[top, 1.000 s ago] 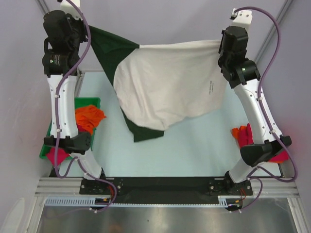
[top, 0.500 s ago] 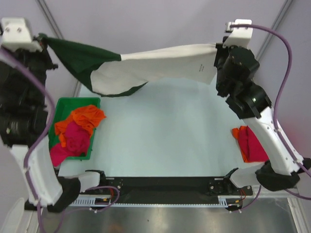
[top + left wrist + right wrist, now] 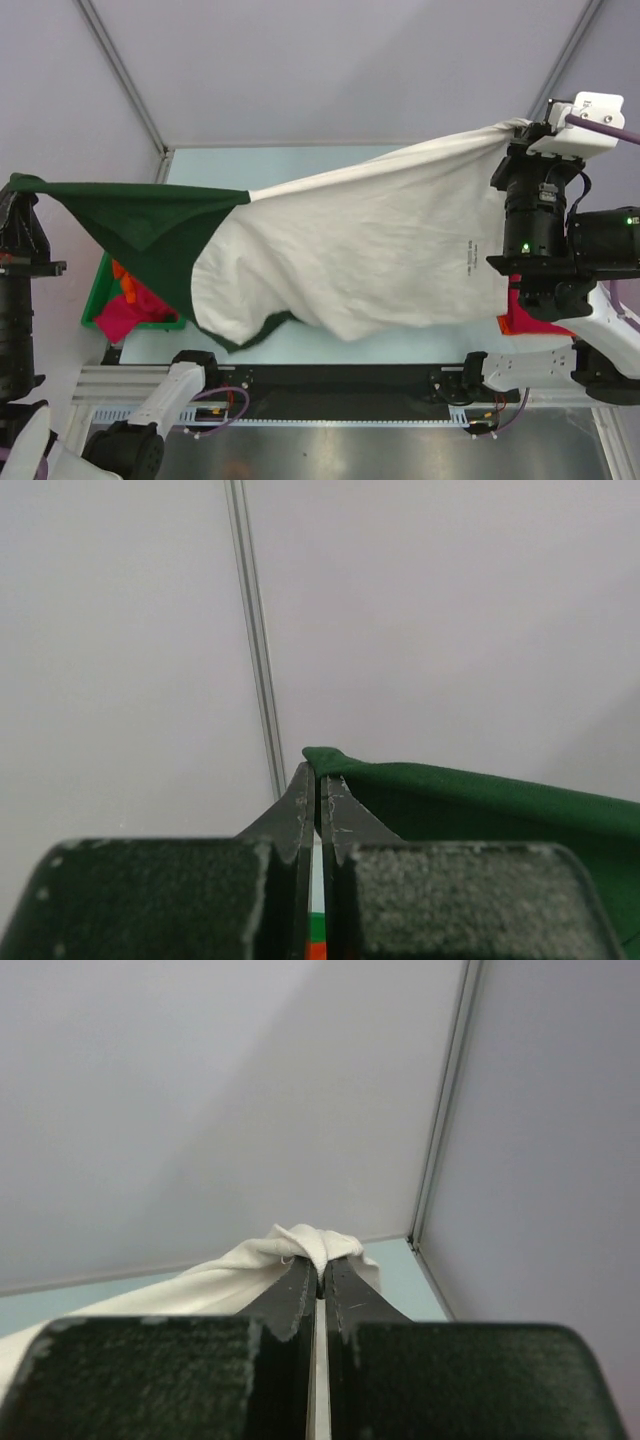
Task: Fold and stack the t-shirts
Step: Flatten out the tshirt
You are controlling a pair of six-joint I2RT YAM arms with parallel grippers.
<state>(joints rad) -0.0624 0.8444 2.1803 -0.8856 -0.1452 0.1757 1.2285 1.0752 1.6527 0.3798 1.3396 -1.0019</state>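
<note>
Cream t-shirt [image 3: 370,250] with dark green sleeves is hanging stretched above the worktop [image 3: 290,165]. Left end effector [image 3: 318,772] is pinching its green sleeve tip, and right end effector [image 3: 322,1266] is clamping a bunched cream corner.

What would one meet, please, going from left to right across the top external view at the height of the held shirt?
left gripper → dark green sleeve → cream body → right gripper. The green bin and the folded pile overlap these, so they are left out.
</note>
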